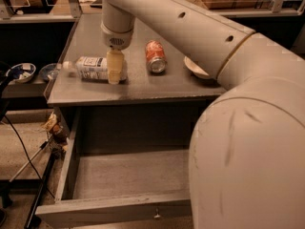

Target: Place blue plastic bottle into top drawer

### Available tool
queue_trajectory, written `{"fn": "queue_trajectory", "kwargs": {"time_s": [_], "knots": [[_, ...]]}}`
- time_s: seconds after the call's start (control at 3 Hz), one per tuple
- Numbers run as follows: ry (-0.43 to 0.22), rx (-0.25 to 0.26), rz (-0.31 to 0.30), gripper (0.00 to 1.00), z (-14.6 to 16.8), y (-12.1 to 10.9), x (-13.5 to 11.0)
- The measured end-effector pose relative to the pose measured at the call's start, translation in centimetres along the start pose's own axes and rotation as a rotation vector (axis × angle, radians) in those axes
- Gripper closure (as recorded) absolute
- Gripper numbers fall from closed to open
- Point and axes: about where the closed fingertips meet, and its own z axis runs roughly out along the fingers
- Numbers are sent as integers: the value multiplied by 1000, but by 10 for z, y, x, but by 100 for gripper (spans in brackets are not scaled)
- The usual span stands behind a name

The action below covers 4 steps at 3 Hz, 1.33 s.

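**Inspector:** Position of the gripper (114, 71)?

**Recorder:** Above the grey tabletop (157, 88), at the right-hand end of the blue plastic bottle (93, 67). From this angle it overlaps the bottle's base.

**Inspector:** Grip state?

**Recorder:** Cannot tell. The view does not show how wide the gripper stands, nor whether it has hold of the bottle.

**Inspector:** The bottle itself?

**Recorder:** Lying on its side on the tabletop near the left edge, white cap pointing left. It is not in the drawer.

**Inspector:** The top drawer (119, 208)?

**Recorder:** Pulled out below the tabletop, plain grey inside, small knob (156, 215) at the centre of its front panel.

**Inspector:** Other items?

**Recorder:** A red soda can (156, 56) on its side, right of the gripper and apart from it; a pale dish (196, 68) beyond, partly behind the arm
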Motion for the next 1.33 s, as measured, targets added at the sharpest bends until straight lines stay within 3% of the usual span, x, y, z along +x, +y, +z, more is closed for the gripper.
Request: {"fn": "queue_trajectory", "kwargs": {"time_s": [1.0,1.33], "knots": [[-17,-49,13,0,24,-3,9],[-17,-50,13,19,24,-3,9]]}}
